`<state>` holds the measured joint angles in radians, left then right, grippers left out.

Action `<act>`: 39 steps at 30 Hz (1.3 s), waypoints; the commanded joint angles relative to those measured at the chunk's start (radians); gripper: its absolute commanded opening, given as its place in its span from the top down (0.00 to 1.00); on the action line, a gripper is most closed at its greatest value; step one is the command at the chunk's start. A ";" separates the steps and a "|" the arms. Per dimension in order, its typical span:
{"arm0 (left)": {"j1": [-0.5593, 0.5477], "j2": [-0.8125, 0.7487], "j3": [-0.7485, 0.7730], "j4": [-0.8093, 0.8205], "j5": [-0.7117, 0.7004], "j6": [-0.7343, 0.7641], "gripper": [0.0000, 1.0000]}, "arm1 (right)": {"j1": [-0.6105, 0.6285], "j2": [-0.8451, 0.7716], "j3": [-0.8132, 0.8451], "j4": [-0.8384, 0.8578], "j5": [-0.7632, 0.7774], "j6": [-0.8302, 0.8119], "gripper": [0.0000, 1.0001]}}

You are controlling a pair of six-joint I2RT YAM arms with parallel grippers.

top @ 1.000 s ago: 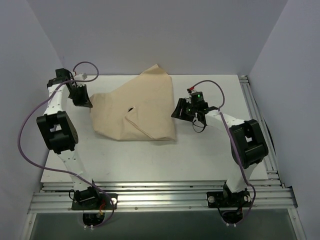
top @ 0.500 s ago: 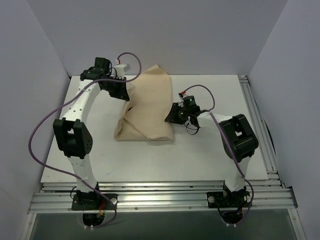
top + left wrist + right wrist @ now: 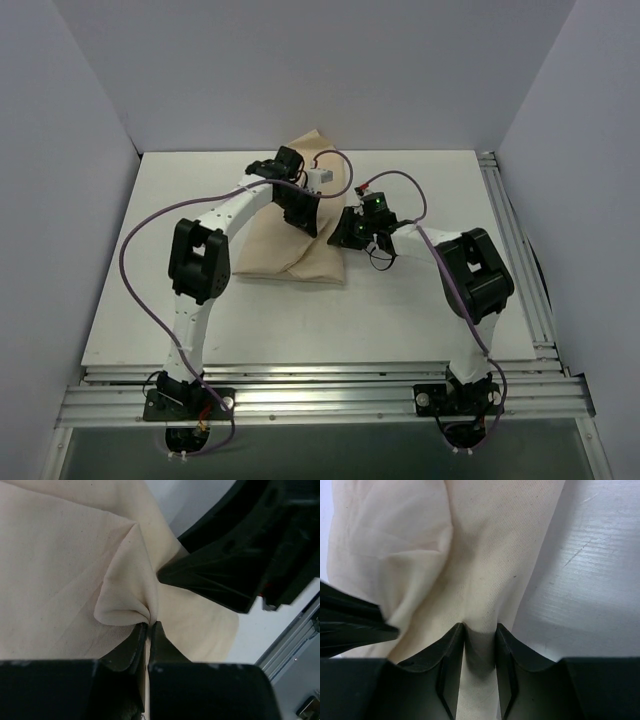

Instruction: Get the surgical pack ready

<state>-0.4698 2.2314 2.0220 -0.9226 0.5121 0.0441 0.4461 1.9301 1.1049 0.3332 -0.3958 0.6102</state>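
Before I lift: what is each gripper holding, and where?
Left gripper pinches a raised fold of the tan cloth; right gripper clamps a bunched fold at its right edge.

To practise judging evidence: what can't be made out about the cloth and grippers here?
1. Anything inside the cloth: every view, covered by folds.
2. Left gripper fingertips: top view, hidden beneath its own body.
3. Whether the right gripper is clamped: right wrist view, cloth fills the gap.

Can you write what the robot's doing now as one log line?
left gripper: pinching a fold of the tan cloth | right gripper: clamped on its right edge | tan cloth: bundled on table
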 commanded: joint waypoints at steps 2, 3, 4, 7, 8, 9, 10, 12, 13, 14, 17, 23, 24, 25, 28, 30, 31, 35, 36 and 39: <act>-0.056 0.019 -0.002 0.175 0.075 -0.081 0.98 | 0.039 0.007 0.042 0.047 -0.054 0.025 0.75; -0.056 0.025 -0.009 0.183 0.066 -0.084 0.98 | 0.039 0.004 0.044 0.047 -0.057 0.025 0.75; -0.056 0.031 -0.014 0.188 0.060 -0.079 0.98 | 0.039 -0.002 0.042 0.049 -0.061 0.028 0.75; -0.056 0.062 -0.026 0.185 0.052 -0.070 0.98 | 0.036 -0.014 0.050 0.041 -0.064 0.034 0.73; -0.056 0.066 -0.028 0.182 0.051 -0.070 0.98 | 0.036 -0.017 0.056 0.035 -0.064 0.034 0.71; -0.056 0.069 -0.029 0.179 0.055 -0.067 0.97 | 0.034 -0.020 0.068 0.027 -0.061 0.034 0.69; -0.055 0.071 -0.028 0.176 0.062 -0.064 0.94 | 0.032 -0.025 0.073 0.012 -0.058 0.033 0.68; -0.055 0.068 -0.017 0.171 0.071 -0.061 0.77 | 0.026 -0.039 0.085 -0.012 -0.049 0.033 0.66; -0.055 0.065 -0.010 0.168 0.080 -0.056 0.72 | 0.022 -0.046 0.088 -0.023 -0.046 0.031 0.64; -0.055 0.060 -0.002 0.163 0.083 -0.052 0.71 | 0.019 -0.052 0.092 -0.036 -0.035 0.028 0.61; -0.053 0.060 0.033 0.136 0.062 -0.049 0.67 | -0.003 -0.095 0.099 -0.106 0.009 0.005 0.57; -0.033 0.039 0.059 0.097 0.123 -0.020 0.51 | -0.030 -0.155 0.125 -0.197 0.092 -0.040 0.55; -0.033 0.034 0.073 0.073 0.127 -0.016 0.50 | -0.035 -0.152 0.130 -0.207 0.089 -0.041 0.55; -0.033 0.021 0.105 0.061 0.132 -0.004 0.49 | -0.043 -0.152 0.134 -0.212 0.094 -0.041 0.55; -0.030 0.005 0.142 0.021 0.140 0.014 0.46 | -0.055 -0.167 0.133 -0.217 0.107 -0.029 0.56; -0.020 -0.001 0.167 -0.008 0.167 0.017 0.46 | -0.069 -0.193 0.116 -0.198 0.107 -0.003 0.57; -0.018 -0.001 0.176 -0.021 0.186 0.017 0.46 | -0.073 -0.203 0.112 -0.192 0.109 0.005 0.57; -0.015 -0.006 0.260 -0.114 0.269 0.045 0.46 | -0.075 -0.198 0.102 -0.140 0.028 0.036 0.56; -0.010 -0.012 0.271 -0.155 0.273 0.053 0.46 | -0.072 -0.172 0.108 -0.123 0.009 0.040 0.56; 0.026 -0.058 0.256 -0.188 0.217 0.069 0.46 | -0.049 -0.123 0.125 -0.134 -0.014 0.031 0.55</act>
<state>-0.4793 2.2715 2.2429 -1.0203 0.7116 0.0704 0.3744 1.7786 1.2110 0.1783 -0.3561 0.6319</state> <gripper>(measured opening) 0.541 0.443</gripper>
